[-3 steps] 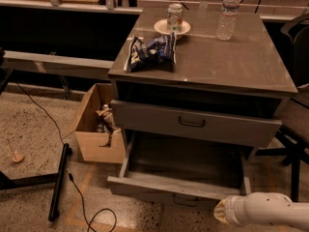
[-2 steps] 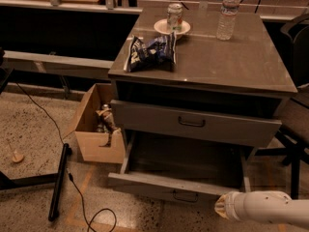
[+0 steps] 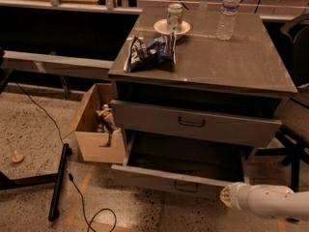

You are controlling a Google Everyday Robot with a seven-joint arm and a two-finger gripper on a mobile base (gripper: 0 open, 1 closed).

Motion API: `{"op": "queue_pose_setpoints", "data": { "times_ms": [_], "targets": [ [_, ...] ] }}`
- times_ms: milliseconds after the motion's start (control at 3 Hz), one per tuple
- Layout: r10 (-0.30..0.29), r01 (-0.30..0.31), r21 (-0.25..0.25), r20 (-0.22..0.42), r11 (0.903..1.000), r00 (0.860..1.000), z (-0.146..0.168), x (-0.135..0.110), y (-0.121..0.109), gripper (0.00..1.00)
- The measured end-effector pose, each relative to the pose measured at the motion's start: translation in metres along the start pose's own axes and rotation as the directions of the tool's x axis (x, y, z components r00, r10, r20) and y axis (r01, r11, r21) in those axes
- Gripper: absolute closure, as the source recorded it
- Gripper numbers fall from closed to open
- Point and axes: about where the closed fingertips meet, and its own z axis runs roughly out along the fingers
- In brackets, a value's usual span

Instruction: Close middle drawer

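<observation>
Middle drawer (image 3: 164, 178) open; one gripper (image 3: 225, 197) beside

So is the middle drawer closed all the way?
No, the middle drawer is pulled far out with its tray exposed, and the gripper is by the right end of its front panel.

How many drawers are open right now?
2: the top drawer slightly out, the middle drawer pulled far out, the gripper near the right end of its front. Another may hide beneath.
</observation>
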Motion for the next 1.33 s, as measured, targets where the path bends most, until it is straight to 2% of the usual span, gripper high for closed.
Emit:
{"op": "queue_pose_setpoints", "data": {
  "times_ms": [333, 667, 1333],
  "targets": [
    [-0.047, 0.047, 0.04, -0.001, 0.9981, 0.999, 0.013, 0.0, -0.026, 1.0],
    [-0.073, 0.073, 0.05, 0.005, 0.9961, 0.997, 0.025, 0.0, -0.045, 1.0],
    [-0.169, 0.169, 0.043, 0.012, 0.9847, 0.986, 0.053, -0.007, -0.091, 1.0]
  ]
}}
